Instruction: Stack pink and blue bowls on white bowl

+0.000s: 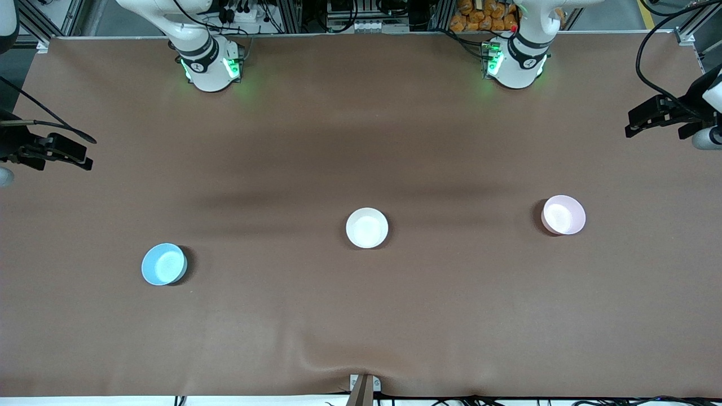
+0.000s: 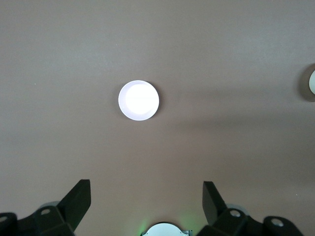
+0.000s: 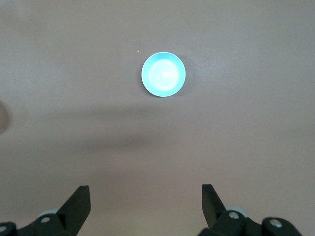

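Three bowls stand apart on the brown table. The white bowl (image 1: 367, 228) is in the middle. The pink bowl (image 1: 563, 215) stands toward the left arm's end and shows whitish in the left wrist view (image 2: 139, 100). The blue bowl (image 1: 163, 264) stands toward the right arm's end, a little nearer the front camera, and also shows in the right wrist view (image 3: 163, 74). My left gripper (image 1: 634, 125) (image 2: 146, 189) hangs open and empty high over its end of the table. My right gripper (image 1: 84, 157) (image 3: 145, 189) hangs open and empty high over the other end.
The arm bases (image 1: 208, 65) (image 1: 516, 62) stand along the table's back edge. The brown cloth (image 1: 361, 316) has a wrinkle at the front edge, by a small clamp (image 1: 362, 386). The white bowl's rim (image 2: 312, 81) shows at the edge of the left wrist view.
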Tool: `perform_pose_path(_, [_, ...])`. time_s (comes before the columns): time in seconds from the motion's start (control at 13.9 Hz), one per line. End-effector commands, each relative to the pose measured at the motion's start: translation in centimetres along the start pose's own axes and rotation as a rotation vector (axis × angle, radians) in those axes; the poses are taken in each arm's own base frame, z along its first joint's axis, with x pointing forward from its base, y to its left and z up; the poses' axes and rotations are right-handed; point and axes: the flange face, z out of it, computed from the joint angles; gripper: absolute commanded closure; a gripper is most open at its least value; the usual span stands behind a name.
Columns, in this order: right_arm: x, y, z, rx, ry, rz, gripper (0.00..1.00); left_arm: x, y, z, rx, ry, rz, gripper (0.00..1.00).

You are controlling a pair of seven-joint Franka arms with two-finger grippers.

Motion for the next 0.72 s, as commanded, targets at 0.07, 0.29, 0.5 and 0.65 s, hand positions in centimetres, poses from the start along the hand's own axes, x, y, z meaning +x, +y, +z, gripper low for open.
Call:
perform_pose_path(0.07, [-0.1,0.0,-0.4,-0.009,0.003,0.012,0.00,0.2,-0.1,-0.4,0.001,0.008,0.011,0.00])
perform_pose_path(0.29, [-0.1,0.0,-0.3,-0.009,0.002,0.012,0.00,0.3,0.2,-0.3,-0.002,0.005,0.015,0.00])
perform_pose_path(0.5, [0.0,0.0,-0.1,-0.009,-0.003,0.012,0.00,0.8,0.0,1.1,-0.005,-0.025,0.011,0.00])
perform_pose_path(0.65, [0.0,0.0,0.2,-0.009,-0.009,0.013,0.00,1.6,-0.7,2.2,-0.004,-0.042,0.001,0.00])
